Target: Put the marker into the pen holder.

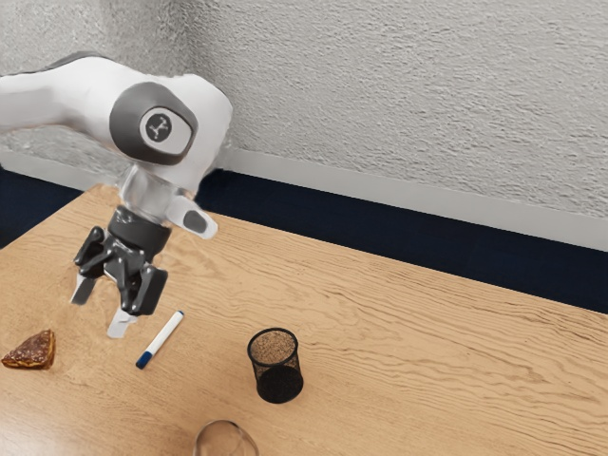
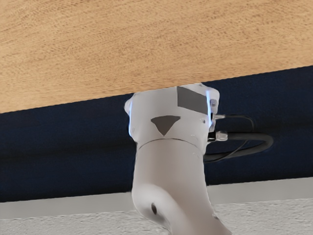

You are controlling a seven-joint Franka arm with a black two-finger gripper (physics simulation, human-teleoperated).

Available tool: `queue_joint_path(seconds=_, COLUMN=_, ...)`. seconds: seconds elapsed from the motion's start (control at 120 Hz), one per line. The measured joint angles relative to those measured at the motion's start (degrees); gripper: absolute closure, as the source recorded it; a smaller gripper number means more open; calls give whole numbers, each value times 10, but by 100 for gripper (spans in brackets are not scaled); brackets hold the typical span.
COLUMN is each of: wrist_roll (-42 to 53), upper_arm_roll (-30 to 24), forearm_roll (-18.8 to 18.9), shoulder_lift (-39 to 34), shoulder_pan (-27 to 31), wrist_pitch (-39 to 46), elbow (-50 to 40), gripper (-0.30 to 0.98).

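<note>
Being held above wooden table (image 1: 427,351): gripper (image 1: 101,307), released | marker (image 1: 161,337) seen flat, nearer table's visible corner than mesh pen holder (image 1: 276,379)

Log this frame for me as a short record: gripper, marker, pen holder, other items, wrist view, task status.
gripper: open, raised above the table, holding nothing
marker: white with blue cap, lying on the table
pen holder: black mesh, upright, on the exterior view's right of the marker
other items: brown wedge; clear round thing, cut off by the picture's edge
wrist view: table and arm base
task status: marker not in the holder
</note>
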Motion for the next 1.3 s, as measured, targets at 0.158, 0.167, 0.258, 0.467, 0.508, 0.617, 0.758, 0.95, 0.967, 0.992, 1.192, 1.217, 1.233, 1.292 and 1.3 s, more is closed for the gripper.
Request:
queue_joint_path(seconds=0.158, wrist_roll=2, upper_arm_roll=51, forearm_roll=12, shoulder_lift=42, shoulder_pan=-8, wrist_pitch=212, elbow=115, gripper=0)
queue_joint_path(seconds=0.167, wrist_roll=2, upper_arm_roll=56, forearm_roll=12, shoulder_lift=47, shoulder_pan=-8, wrist_pitch=221, elbow=109, gripper=0)
queue_joint_path(seconds=0.258, wrist_roll=0, upper_arm_roll=103, forearm_roll=17, shoulder_lift=117, shoulder_pan=14, wrist_pitch=348, elbow=30, gripper=17)
queue_joint_path(seconds=0.467, wrist_roll=10, upper_arm_roll=147, forearm_roll=23, shoulder_lift=230, shoulder_pan=3, wrist_pitch=566, elbow=-6, gripper=53)
queue_joint_path(seconds=0.508, wrist_roll=15, upper_arm_roll=160, forearm_roll=23, shoulder_lift=233, shoulder_pan=2, wrist_pitch=590, elbow=-9, gripper=56)
queue_joint_path(seconds=0.617, wrist_roll=26, upper_arm_roll=186, forearm_roll=23, shoulder_lift=232, shoulder_pan=4, wrist_pitch=633, elbow=-27, gripper=62)
queue_joint_path(seconds=0.758, wrist_roll=37, upper_arm_roll=190, forearm_roll=20, shoulder_lift=233, shoulder_pan=3, wrist_pitch=668, elbow=-41, gripper=61)
queue_joint_path(seconds=0.95, wrist_roll=49, upper_arm_roll=195, forearm_roll=19, shoulder_lift=236, shoulder_pan=7, wrist_pitch=699, elbow=-52, gripper=56)
queue_joint_path(seconds=0.967, wrist_roll=50, upper_arm_roll=195, forearm_roll=19, shoulder_lift=237, shoulder_pan=8, wrist_pitch=702, elbow=-54, gripper=55)
queue_joint_path(seconds=0.992, wrist_roll=51, upper_arm_roll=196, forearm_roll=19, shoulder_lift=237, shoulder_pan=9, wrist_pitch=705, elbow=-57, gripper=55)
queue_joint_path(seconds=1.192, wrist_roll=60, upper_arm_roll=197, forearm_roll=19, shoulder_lift=244, shoulder_pan=12, wrist_pitch=727, elbow=-58, gripper=53)
queue_joint_path(seconds=1.217, wrist_roll=60, upper_arm_roll=198, forearm_roll=19, shoulder_lift=246, shoulder_pan=12, wrist_pitch=730, elbow=-56, gripper=53)
queue_joint_path(seconds=1.233, wrist_roll=61, upper_arm_roll=199, forearm_roll=19, shoulder_lift=248, shoulder_pan=12, wrist_pitch=732, elbow=-54, gripper=53)
queue_joint_path(seconds=1.292, wrist_roll=63, upper_arm_roll=202, forearm_roll=19, shoulder_lift=259, shoulder_pan=13, wrist_pitch=738, elbow=-42, gripper=53)
queue_joint_path(seconds=1.3, wrist_roll=63, upper_arm_roll=203, forearm_roll=20, shoulder_lift=260, shoulder_pan=13, wrist_pitch=738, elbow=-41, gripper=53)
